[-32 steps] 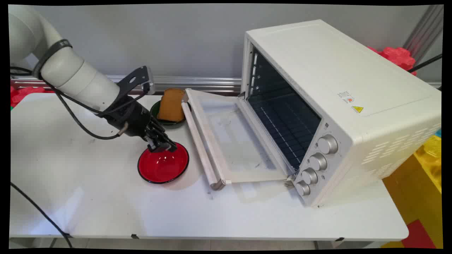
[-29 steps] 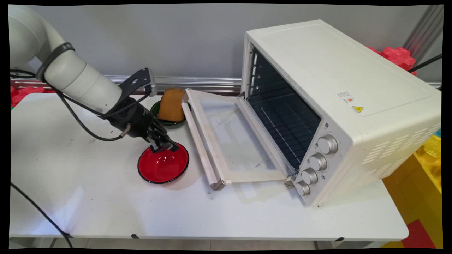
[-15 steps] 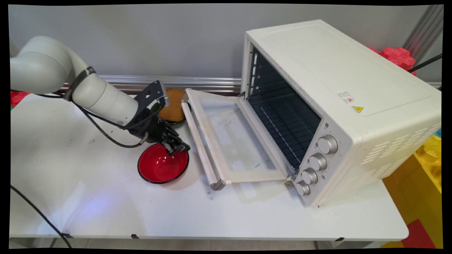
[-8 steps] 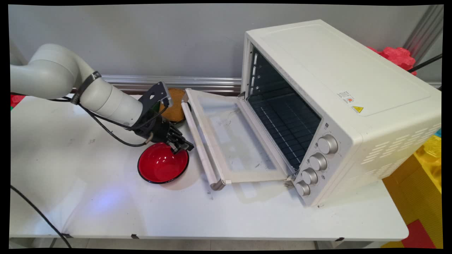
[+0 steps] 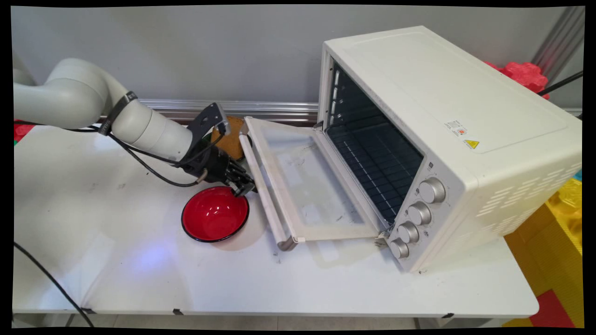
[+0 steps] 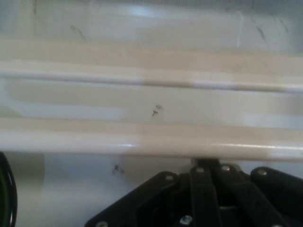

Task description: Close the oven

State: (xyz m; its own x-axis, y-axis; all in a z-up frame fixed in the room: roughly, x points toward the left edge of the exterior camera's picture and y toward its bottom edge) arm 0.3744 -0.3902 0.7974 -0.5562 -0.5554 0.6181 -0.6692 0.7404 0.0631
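Note:
My gripper [image 5: 245,189] hangs low over the table, shut and holding nothing, its tips right at the long cream handle [image 5: 266,197] of the oven door [image 5: 316,186]. The door lies folded down and open in front of the white toaster oven [image 5: 447,116]. In the hand view the handle [image 6: 142,144] runs across just above the closed fingertips [image 6: 208,165]. A red bowl [image 5: 215,219] stands empty just under and left of the gripper. Behind my wrist a brown slice of bread [image 5: 231,139] stands in a dark green dish [image 5: 240,158], mostly hidden by the hand.
The oven's dark rack [image 5: 377,163] is bare and its knobs [image 5: 419,214] face the table's front. An aluminium rail [image 5: 274,109] runs along the back wall. Red foam blocks [image 5: 524,74] and yellow ones [image 5: 565,218] lie beyond the table's right end. A black cable [image 5: 46,274] crosses the front left.
My gripper has travelled right from the red bowl's far rim to the oven door's handle, staying low and shut. The wrist now covers much of the bread.

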